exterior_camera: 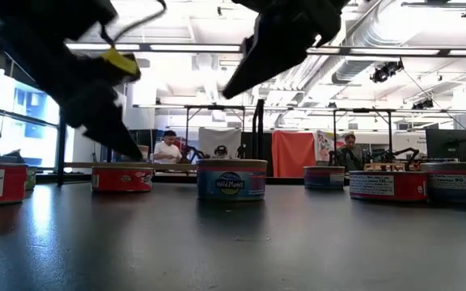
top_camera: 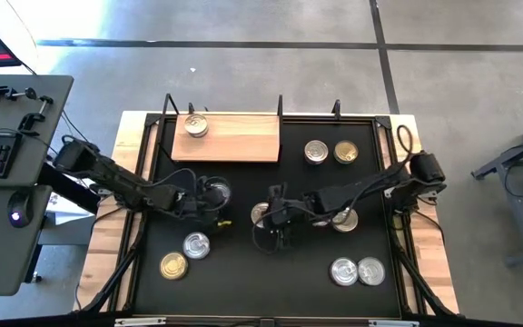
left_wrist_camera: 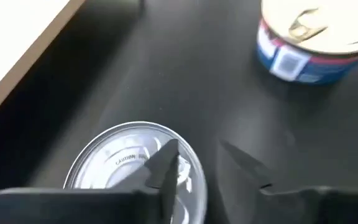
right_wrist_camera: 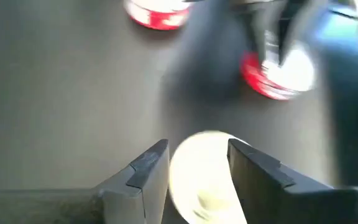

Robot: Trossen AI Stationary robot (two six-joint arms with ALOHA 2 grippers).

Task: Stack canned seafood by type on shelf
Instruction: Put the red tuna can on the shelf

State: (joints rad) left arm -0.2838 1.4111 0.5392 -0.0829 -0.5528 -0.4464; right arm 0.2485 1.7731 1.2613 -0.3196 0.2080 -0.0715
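Grippers mid-table: left gripper (left_wrist_camera: 194, 171) parted over a silver-lidded tin (left_wrist_camera: 135, 171), no pinch; right gripper (right_wrist_camera: 197, 165) straddling a pale-lidded tin (right_wrist_camera: 207, 177), contact unclear.

We see one round metal tin (top_camera: 196, 126) on the flat wooden board (top_camera: 243, 141), two tins (top_camera: 330, 152) right of it
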